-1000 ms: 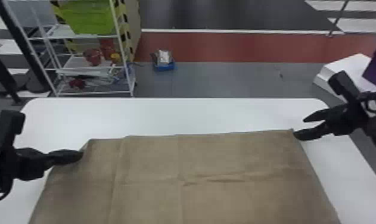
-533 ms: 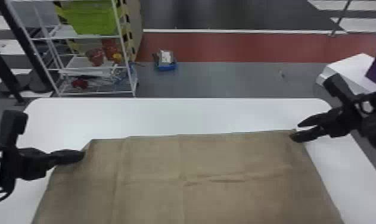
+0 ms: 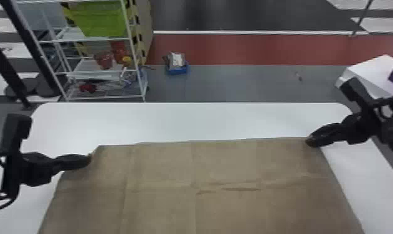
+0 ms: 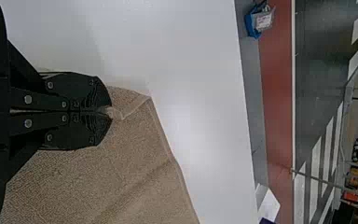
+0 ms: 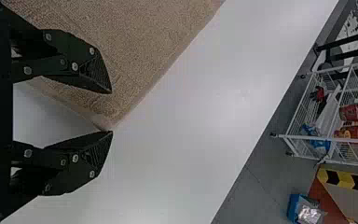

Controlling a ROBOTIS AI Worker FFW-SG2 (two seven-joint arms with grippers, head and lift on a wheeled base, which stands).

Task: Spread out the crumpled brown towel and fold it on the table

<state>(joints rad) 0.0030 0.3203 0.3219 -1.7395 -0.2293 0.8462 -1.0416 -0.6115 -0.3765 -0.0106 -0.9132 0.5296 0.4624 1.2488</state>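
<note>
The brown towel (image 3: 223,168) lies spread out over the white table, with low creases across its middle. At its far left corner is my left gripper (image 3: 89,160); in the left wrist view this gripper (image 4: 109,112) is shut on a small pinch of the towel (image 4: 140,158). My right gripper (image 3: 308,139) is at the far right corner. In the right wrist view the right gripper (image 5: 112,113) stands partly open, and the corner of the towel (image 5: 135,56) reaches between its fingertips.
A strip of white table (image 3: 186,121) lies beyond the towel. On the floor past it stand a wire shelf (image 3: 102,70) with a green bin and a small blue box (image 3: 177,67). A white box (image 3: 370,73) is at the right, behind my right arm.
My right gripper has moved slightly left onto the towel's corner, and its fingers have come closer together. The left gripper keeps its place at the other corner.
</note>
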